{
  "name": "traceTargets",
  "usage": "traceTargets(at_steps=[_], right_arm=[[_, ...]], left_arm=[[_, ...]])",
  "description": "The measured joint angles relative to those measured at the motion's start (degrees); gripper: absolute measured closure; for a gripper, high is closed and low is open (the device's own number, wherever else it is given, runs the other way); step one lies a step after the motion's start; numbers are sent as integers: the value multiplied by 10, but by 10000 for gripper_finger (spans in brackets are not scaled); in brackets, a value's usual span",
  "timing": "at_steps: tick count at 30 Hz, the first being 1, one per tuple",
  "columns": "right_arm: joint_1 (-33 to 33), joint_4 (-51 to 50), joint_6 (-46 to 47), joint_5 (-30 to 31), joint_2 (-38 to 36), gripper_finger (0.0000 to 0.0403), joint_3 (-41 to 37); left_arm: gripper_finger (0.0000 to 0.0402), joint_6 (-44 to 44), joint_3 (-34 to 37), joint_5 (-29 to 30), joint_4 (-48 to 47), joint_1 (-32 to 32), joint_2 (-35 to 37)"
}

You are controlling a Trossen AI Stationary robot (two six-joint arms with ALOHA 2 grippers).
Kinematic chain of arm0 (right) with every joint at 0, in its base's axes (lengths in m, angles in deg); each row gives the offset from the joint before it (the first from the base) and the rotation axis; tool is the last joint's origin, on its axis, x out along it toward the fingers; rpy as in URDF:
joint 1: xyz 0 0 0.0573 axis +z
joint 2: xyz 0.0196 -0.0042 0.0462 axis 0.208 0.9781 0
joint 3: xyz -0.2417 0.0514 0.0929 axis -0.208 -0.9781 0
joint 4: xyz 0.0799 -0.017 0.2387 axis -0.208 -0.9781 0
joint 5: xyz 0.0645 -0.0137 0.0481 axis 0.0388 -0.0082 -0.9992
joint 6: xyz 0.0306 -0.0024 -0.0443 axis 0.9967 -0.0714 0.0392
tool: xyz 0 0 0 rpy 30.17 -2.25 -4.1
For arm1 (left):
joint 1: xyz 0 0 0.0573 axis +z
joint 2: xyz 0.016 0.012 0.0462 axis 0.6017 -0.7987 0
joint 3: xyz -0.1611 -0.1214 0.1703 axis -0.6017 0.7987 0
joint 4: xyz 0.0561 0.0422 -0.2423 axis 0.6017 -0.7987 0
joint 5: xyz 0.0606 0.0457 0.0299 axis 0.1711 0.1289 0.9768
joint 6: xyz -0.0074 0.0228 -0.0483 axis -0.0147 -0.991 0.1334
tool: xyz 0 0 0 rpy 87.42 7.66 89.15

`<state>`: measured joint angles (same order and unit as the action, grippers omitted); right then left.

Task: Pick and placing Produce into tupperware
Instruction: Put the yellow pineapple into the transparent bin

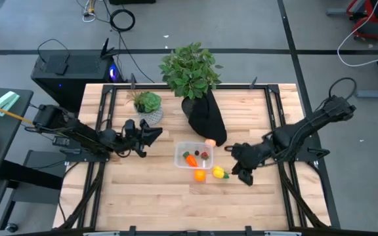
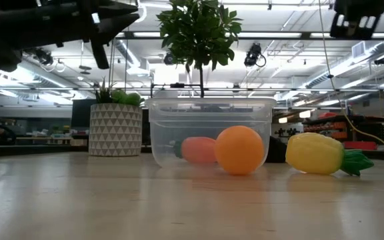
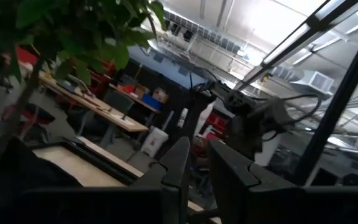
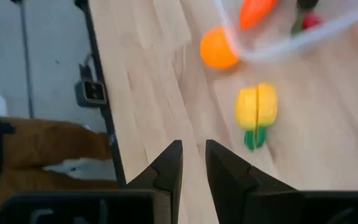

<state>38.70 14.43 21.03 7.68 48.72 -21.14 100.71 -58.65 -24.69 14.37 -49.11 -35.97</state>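
Orange [image 2: 239,150] beside tupperware [image 1: 193,156], both grippers' fingers nearly closed, holding nothing

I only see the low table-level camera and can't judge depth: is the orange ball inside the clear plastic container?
Observer: No, the orange ball sits outside the clear rectangular plastic container, beside its near wall.
Operator: What's inside?
Observer: An orange carrot with green top, a red strawberry and a tiny dark piece.
Operator: Where's the right gripper?
Observer: The right gripper is right of the yellow green-leafed piece; the left gripper waits left of the container.
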Motion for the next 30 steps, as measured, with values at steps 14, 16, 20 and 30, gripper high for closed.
traceTargets(at_steps=[14,16,20,30], right_arm=[[22,2,24,32,132,203,0],[17,2,23,32,145,165,0],[11,2,23,34,168,92,0],[-12,5,-8,73,235,18,0]], left_arm=[[338,19,5,-55,-30,0,1],[338,19,4,-59,-33,0,1],[343,19,4,-61,-35,0,1],[340,17,4,-61,-60,0,1]])
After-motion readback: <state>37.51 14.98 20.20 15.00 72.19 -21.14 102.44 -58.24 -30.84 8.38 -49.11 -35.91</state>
